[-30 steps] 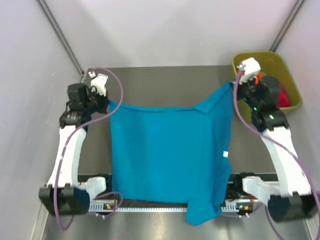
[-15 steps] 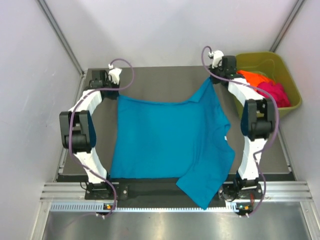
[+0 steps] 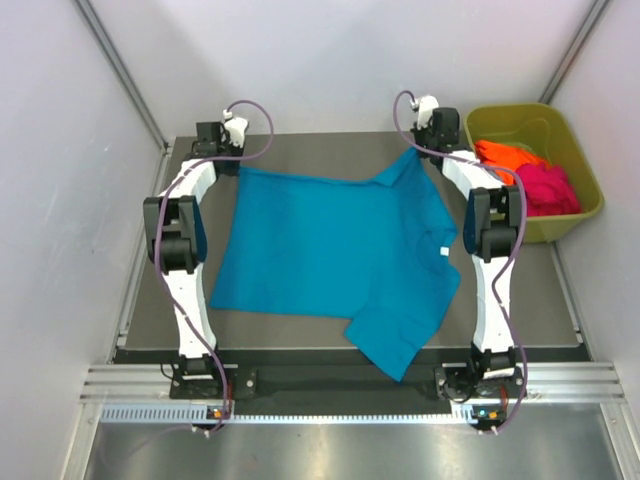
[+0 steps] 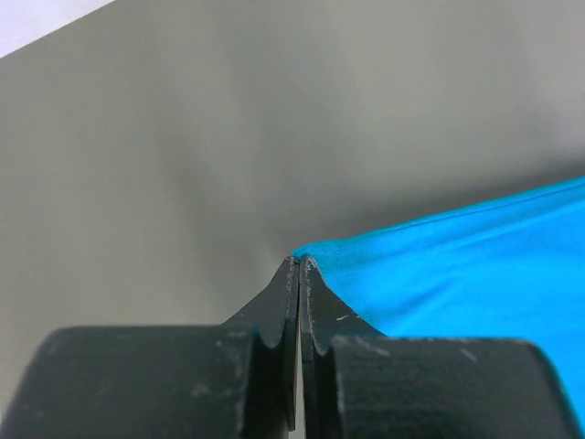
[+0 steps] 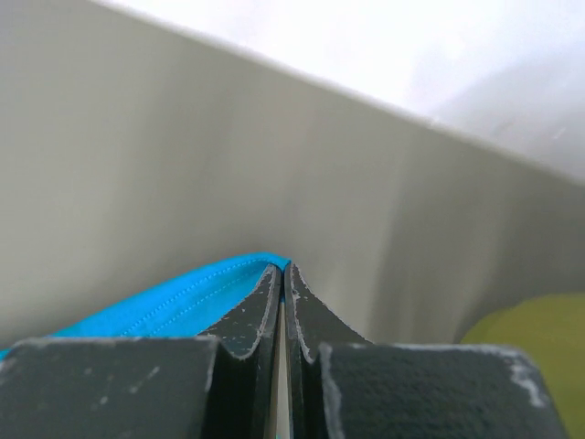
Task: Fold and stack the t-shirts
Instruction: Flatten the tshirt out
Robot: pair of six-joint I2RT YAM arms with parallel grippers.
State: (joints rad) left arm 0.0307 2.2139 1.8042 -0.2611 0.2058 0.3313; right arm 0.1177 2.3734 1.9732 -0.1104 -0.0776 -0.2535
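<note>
Teal t-shirt [image 3: 330, 250]: spread nearly flat over centre of table [image 3: 320, 148], small white neck label [image 3: 446, 251] facing up at centre right. Upper edge stretched between both hands along upper part of frame, dipping slightly in the middle. Lower right flap hanging over table's front edge at lower centre.

Left hand [image 4: 299, 267]: pinched together on shirt's upper left corner, low over the table.

Right hand [image 5: 281, 271]: pinched together on stitched edge at upper right corner, that corner lifted into a peak.

Bare table: strip above upper edge, band down left side, wedge at lower left, narrow margin at right.

Orange t-shirt [image 3: 505, 155] and pink t-shirt [image 3: 550, 188]: bunched in olive-green tub [image 3: 520, 110], upper right of frame, just beside right arm.
</note>
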